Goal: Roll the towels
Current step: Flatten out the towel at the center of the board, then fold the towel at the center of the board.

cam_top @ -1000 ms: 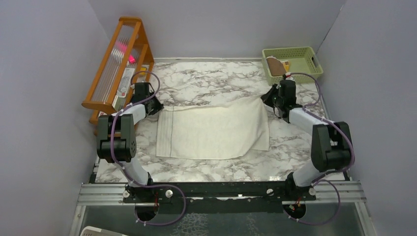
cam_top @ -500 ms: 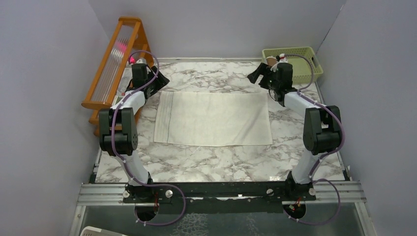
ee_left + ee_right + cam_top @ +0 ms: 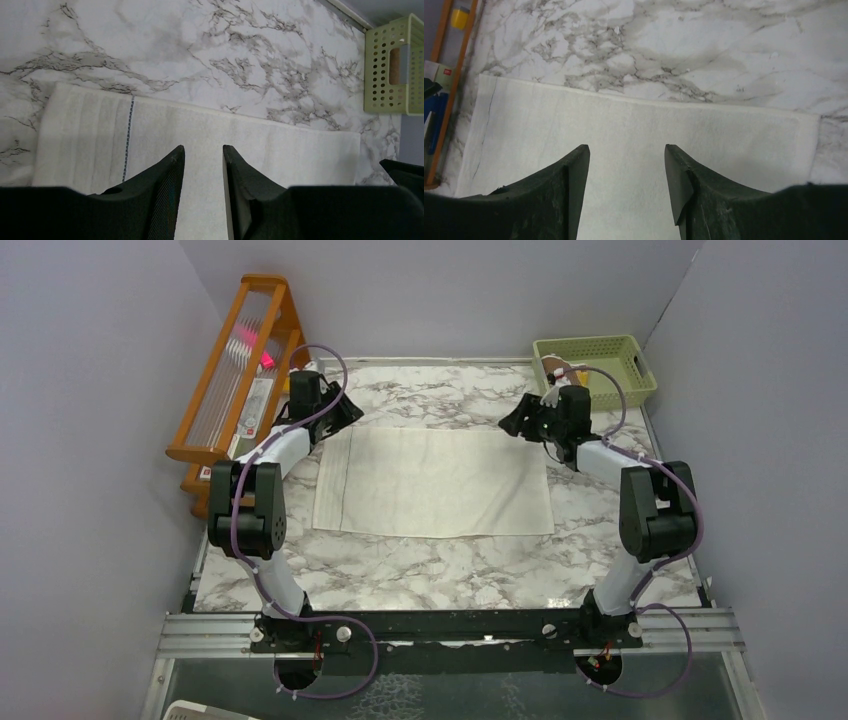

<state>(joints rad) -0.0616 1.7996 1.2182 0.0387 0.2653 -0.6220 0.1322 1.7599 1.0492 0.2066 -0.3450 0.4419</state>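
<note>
A cream towel [image 3: 430, 482] lies spread flat on the marble table, with a thin dark stitched line near its left end [image 3: 127, 135]. My left gripper [image 3: 350, 412] hovers over the towel's far left corner, open, with nothing between its fingers [image 3: 202, 147]. Over the far right corner, my right gripper [image 3: 510, 425] is also open and empty [image 3: 626, 146]. The towel [image 3: 624, 125] fills the space below both pairs of fingers. Something brown, apparently the second towel [image 3: 557, 370], lies in the green basket [image 3: 610, 345] at the back right.
A wooden rack [image 3: 235, 370] stands along the left wall beside the left arm. The green basket [image 3: 387, 65] sits in the far right corner. Grey walls close the table on three sides. Bare marble [image 3: 440, 580] runs between the towel and the arm bases.
Both grippers were shut on the towel's far corners, drew it back flat and opened. Since then they have lifted off and swung inward along the far edge, narrowing slightly.
</note>
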